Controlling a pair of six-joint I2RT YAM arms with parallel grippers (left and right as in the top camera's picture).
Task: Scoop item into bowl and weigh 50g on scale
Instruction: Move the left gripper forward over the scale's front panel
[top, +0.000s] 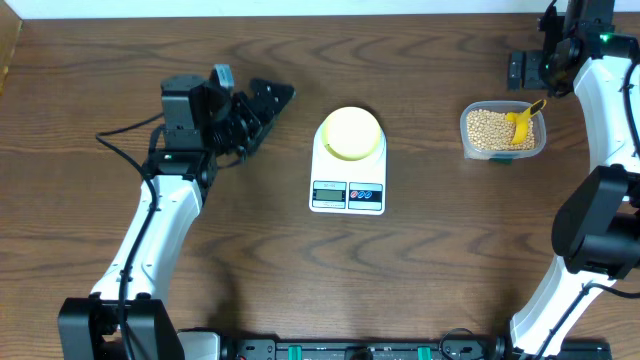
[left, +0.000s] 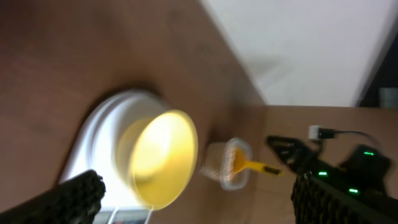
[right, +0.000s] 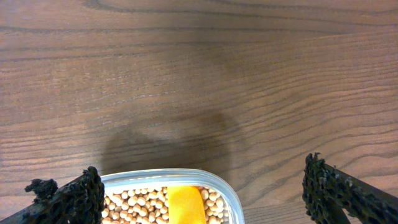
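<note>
Scale (top: 347, 172): white, mid-table, display (top: 330, 192) and buttons along its near edge; reading too small to make out. Bowl (top: 350, 132): pale yellow, sits upright on the far part of the scale's platform, looks empty. Beans (top: 487, 127): all heaped in the clear container (top: 500, 155), right of the scale and well apart from it. Scoop (top: 522, 121): yellow, lies in the container on top of the beans, toward its right side, handle pointing to the far right corner.

Left gripper (left: 198, 182): left of the scale, near but not touching, over the table (top: 300, 280), pointing right toward the bowl; jaws spread wide, nothing between them. Left wrist view blurred: bowl and scale framed between the two fingers (left: 78, 196), container and scoop further behind.

Right gripper (right: 202, 167): hangs over bare table just past the far side of the container; jaws spread wide, gripping nothing. Right wrist view: container's far rim, beans and scoop blade at the bottom edge, between the fingers (right: 348, 193), not touching them.
</note>
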